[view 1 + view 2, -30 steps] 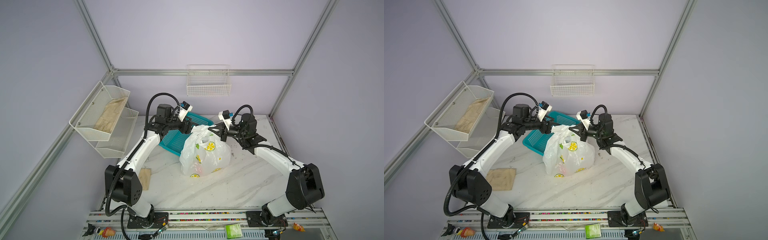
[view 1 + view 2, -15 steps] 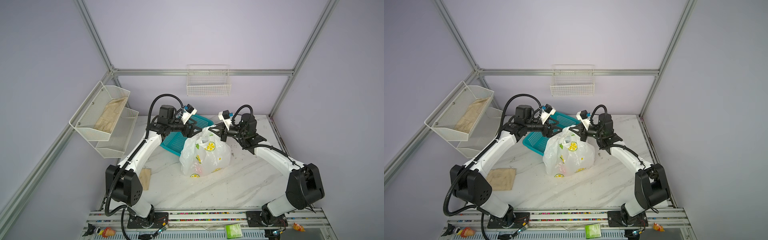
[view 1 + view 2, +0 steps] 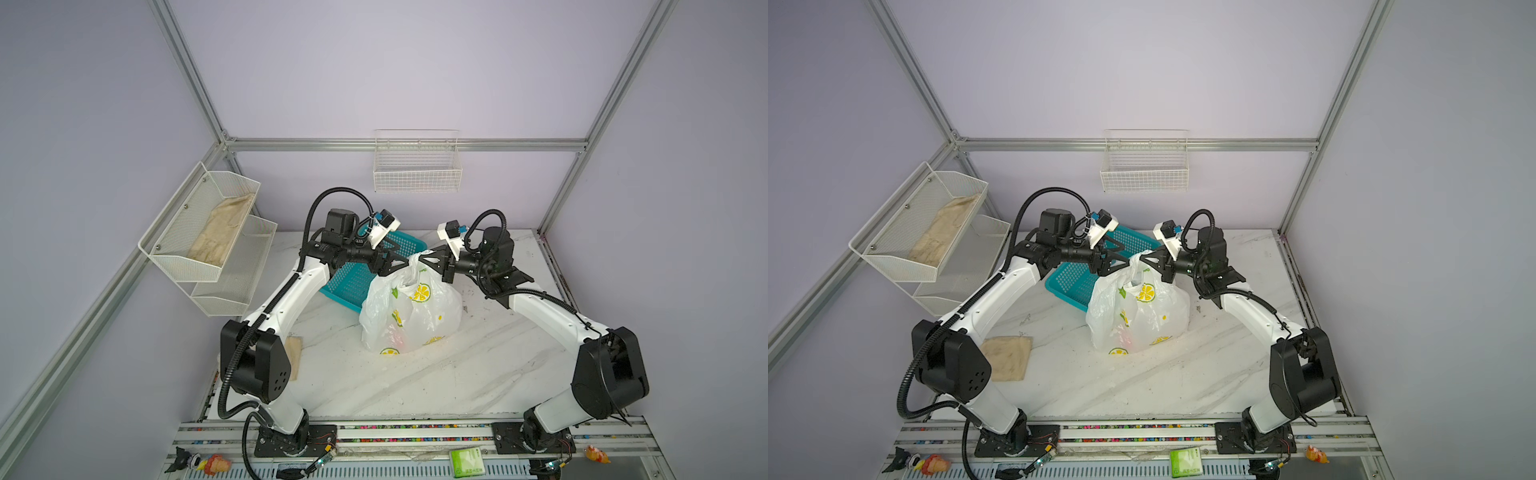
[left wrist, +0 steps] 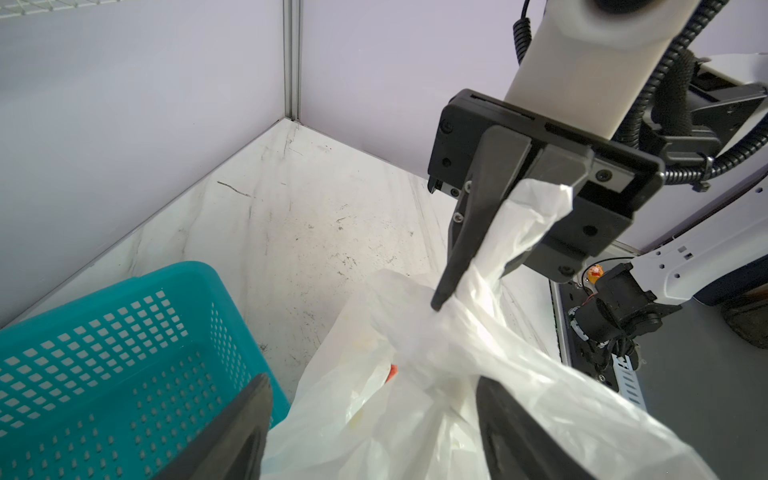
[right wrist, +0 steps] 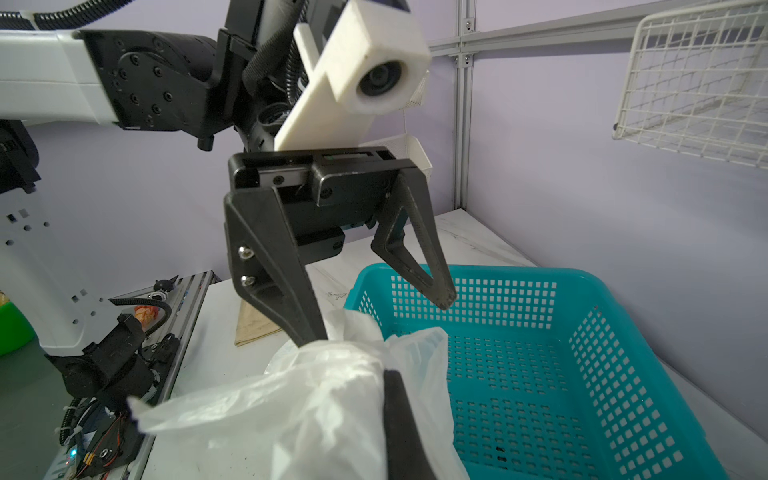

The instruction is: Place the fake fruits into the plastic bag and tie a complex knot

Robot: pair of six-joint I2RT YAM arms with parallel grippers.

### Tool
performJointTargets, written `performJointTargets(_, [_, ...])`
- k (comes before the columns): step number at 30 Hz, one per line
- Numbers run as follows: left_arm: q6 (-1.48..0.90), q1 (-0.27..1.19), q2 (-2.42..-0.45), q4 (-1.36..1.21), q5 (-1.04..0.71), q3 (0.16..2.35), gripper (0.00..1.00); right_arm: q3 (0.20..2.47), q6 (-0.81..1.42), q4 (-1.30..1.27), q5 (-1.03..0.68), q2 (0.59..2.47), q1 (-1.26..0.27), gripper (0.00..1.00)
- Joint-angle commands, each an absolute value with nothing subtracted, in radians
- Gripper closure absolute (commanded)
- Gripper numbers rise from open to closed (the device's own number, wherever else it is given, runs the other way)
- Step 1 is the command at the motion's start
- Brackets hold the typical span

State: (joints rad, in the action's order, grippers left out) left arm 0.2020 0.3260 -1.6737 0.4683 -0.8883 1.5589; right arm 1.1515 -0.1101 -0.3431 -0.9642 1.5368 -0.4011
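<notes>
The plastic bag [image 3: 411, 311] [image 3: 1138, 309], white with lemon prints, stands on the marble table's middle. Pink shows through its lower wall, the fake fruits [image 3: 397, 337] [image 3: 1128, 332]; in the left wrist view a red bit of a fake fruit [image 4: 392, 372] peeks from a fold. My right gripper [image 3: 424, 258] [image 3: 1145, 259] [image 5: 384, 380] is shut on the bag's twisted handle [image 4: 469, 291]. My left gripper [image 3: 400, 264] [image 3: 1121, 262] [image 4: 374, 380] is open, its fingers [image 5: 311, 324] either side of the gathered bag top, one tip touching the plastic.
A teal perforated basket [image 3: 353, 282] [image 5: 540, 374] lies tilted right behind the bag, under my left arm. A beige cloth [image 3: 1007, 357] lies at the table's left front. White wire racks hang on the left wall [image 3: 208, 245] and the back wall [image 3: 417, 170].
My left gripper has moved right, from over the basket to the bag's top, and its jaws have spread wider. The right gripper has kept its hold and place.
</notes>
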Motion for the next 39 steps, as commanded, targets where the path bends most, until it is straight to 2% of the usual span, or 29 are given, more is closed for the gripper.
performJointTargets(1, [0.218,0.338,-1.680,0.471,-0.947,1.658,0.22,1.181,-0.131,-0.325,-0.978,1.520,-0.408,1.00])
performJointTargets(25, [0.190,0.359,-1.683,0.463,-0.995,1.673,0.14,1.180,-0.141,-0.318,-0.968,1.519,-0.414,1.00])
performJointTargets(31, [0.211,0.373,-1.708,0.474,-0.959,1.678,0.15,1.182,-0.127,-0.329,-0.968,1.513,-0.416,1.00])
performJointTargets(39, [0.242,0.373,-1.744,0.514,-0.911,1.707,0.21,1.189,-0.112,-0.332,-0.971,1.503,-0.416,1.00])
